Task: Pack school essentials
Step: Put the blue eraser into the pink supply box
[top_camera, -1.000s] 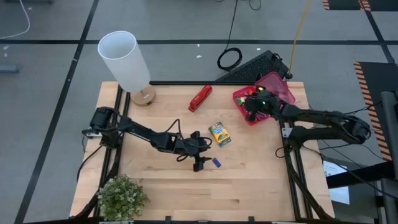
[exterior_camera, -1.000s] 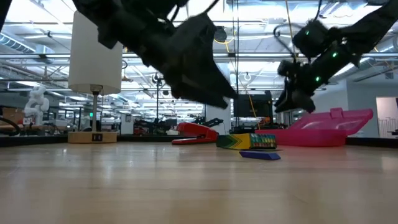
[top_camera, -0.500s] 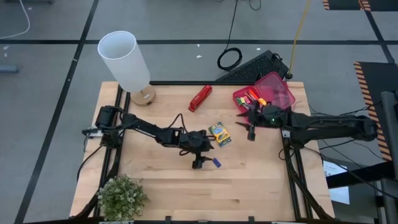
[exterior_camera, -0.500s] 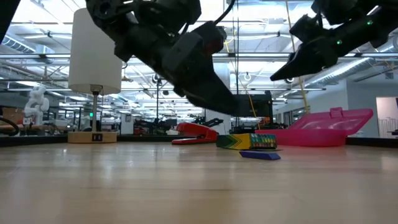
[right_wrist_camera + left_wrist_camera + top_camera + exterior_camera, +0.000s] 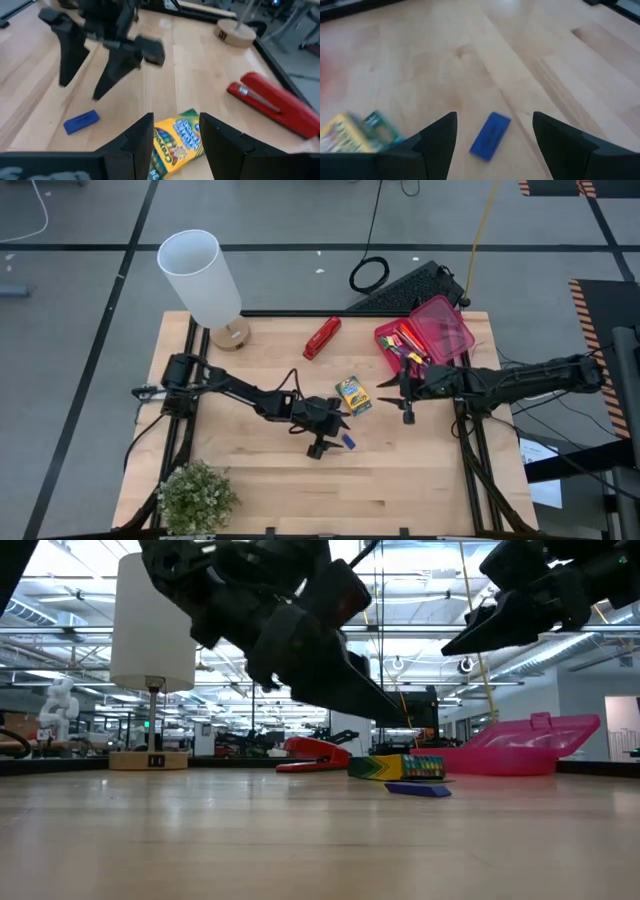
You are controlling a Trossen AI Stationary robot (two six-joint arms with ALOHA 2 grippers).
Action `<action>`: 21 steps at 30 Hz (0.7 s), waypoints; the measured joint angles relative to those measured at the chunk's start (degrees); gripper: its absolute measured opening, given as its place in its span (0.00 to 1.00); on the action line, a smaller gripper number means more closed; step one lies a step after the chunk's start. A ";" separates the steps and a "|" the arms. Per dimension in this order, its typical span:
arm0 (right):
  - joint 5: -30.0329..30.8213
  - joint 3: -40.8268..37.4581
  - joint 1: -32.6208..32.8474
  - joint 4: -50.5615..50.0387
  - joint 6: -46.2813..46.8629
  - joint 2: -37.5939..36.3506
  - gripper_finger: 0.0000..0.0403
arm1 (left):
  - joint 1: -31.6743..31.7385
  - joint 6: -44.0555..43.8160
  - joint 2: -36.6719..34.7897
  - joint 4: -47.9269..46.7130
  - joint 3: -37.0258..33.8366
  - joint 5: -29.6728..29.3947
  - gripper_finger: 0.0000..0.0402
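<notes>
Resting on wood table [image 5: 400, 470]: blue eraser [image 5: 348, 442].

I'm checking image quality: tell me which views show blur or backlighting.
Left wrist view: crayon box smeared by blur, blue eraser fairly sharp. Right wrist view: red stapler slightly soft. Low view: both arms dark silhouettes against bright ceiling lights.

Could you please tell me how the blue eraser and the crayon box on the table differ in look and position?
The blue eraser is a small, plain, single-coloured slab; the crayon box is clearly larger and printed in yellow and green. The eraser lies below and just ahead of the open jaws of the left gripper, while the crayon box lies in front of the open right gripper. Both rest flat on the wooden table, close together, outside the pink box.
</notes>
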 joint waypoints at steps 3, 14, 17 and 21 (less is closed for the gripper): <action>0.11 0.00 0.39 0.45 -1.61 0.00 0.38 | 0.63 0.77 3.05 1.12 1.33 2.03 0.66; 0.13 0.00 0.40 -0.52 -3.24 0.00 0.38 | 4.05 4.89 10.86 -1.51 6.86 11.48 0.55; 0.13 0.00 0.40 -0.57 -3.57 0.00 0.38 | 4.36 6.26 10.88 -3.02 6.92 11.54 0.50; 0.13 0.00 0.40 -0.50 -3.68 0.00 0.38 | 4.42 8.38 10.79 -4.70 6.90 10.59 0.48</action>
